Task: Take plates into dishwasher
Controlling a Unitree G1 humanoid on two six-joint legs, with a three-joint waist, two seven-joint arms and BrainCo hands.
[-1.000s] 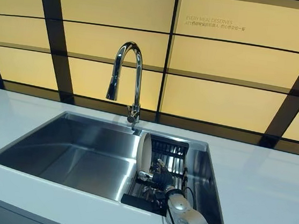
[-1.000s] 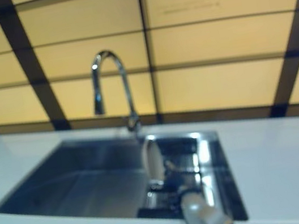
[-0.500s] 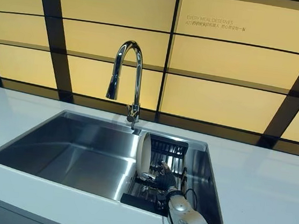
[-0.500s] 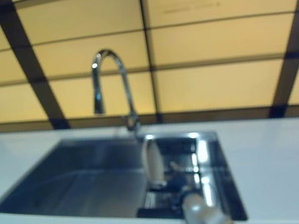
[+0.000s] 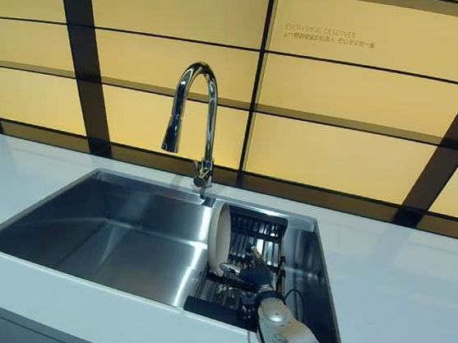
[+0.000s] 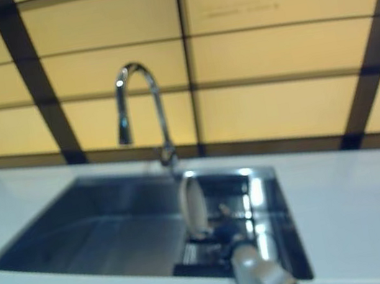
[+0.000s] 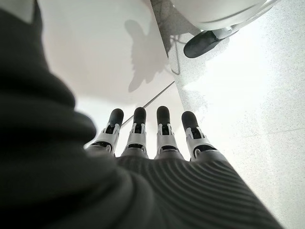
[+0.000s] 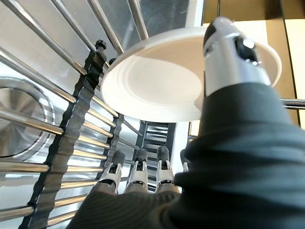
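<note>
A white plate stands on edge in the black dish rack at the right end of the steel sink. My right hand reaches down into the rack just right of the plate. In the right wrist view its fingers lie straight along the rack bars and the thumb rises in front of the plate. I cannot tell whether the thumb touches it. My left hand shows only in its wrist view, fingers straight, holding nothing.
A tall chrome faucet stands behind the sink. White countertop runs on both sides, with a yellow panelled wall behind. The sink's left basin holds nothing. The left hand hangs beside a white cabinet front above a pale floor.
The right hand has edged slightly further over the rack beside the plate. The view has shifted a little; the plate stays in place.
</note>
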